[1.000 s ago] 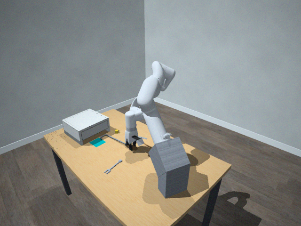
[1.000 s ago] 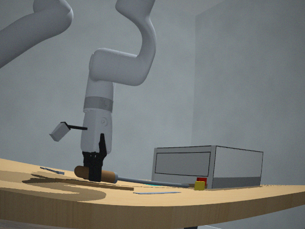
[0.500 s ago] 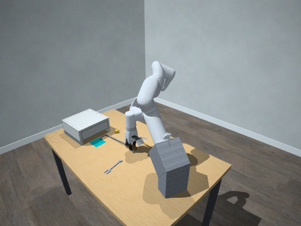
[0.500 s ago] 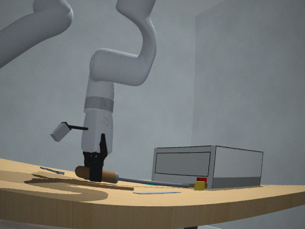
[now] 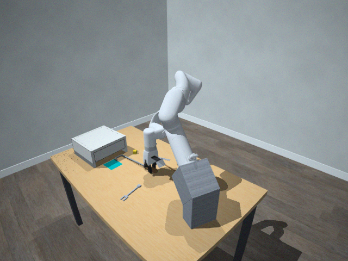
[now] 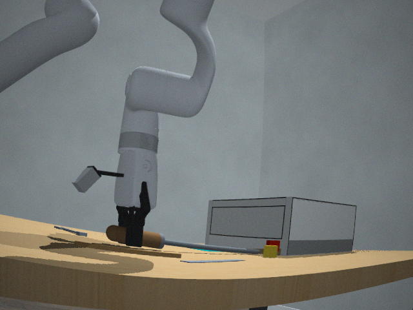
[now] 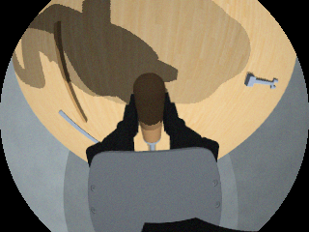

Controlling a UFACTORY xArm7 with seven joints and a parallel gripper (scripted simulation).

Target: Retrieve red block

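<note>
The gripper (image 6: 133,233) fingers pinch the wooden handle (image 6: 151,238) of a hooked rod lying on the desk (image 6: 206,276), its tip near the red block (image 6: 273,243) under the cabinet (image 6: 320,220)

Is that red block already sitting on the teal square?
No, the red block is still in the gap under the cabinet, behind the yellow block.

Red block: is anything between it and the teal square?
The rod's hooked end lies between them. The red block sits in the gap under the cabinet, with the teal square just outside. The yellow cube sits off to one side.
</note>
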